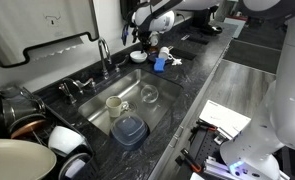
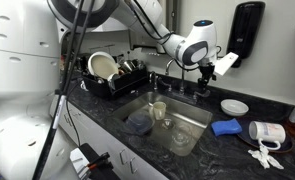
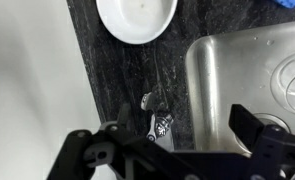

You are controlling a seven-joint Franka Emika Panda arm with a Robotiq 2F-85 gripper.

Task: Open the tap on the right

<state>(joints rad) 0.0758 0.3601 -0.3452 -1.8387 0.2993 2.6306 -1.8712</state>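
The tap (image 2: 171,72) is a slim chrome gooseneck faucet behind the steel sink (image 2: 192,118), and it also shows in an exterior view (image 1: 104,52). Small chrome handles stand at its base (image 2: 194,90). In the wrist view one chrome handle (image 3: 159,118) lies on the dark counter beside the sink's edge (image 3: 202,90). My gripper (image 2: 204,68) hovers just above the handle on the bowl side of the spout, apart from it. It also shows in an exterior view (image 1: 142,38). Its jaws (image 3: 182,125) are open and empty, spread around the handle area.
A white bowl (image 2: 234,106) sits on the counter near the gripper, seen too in the wrist view (image 3: 137,18). A blue sponge (image 2: 225,127) lies beside it. The sink holds a cup (image 2: 159,108), a glass (image 2: 180,140) and a blue container (image 2: 137,122). A dish rack (image 2: 112,72) stands beyond the tap.
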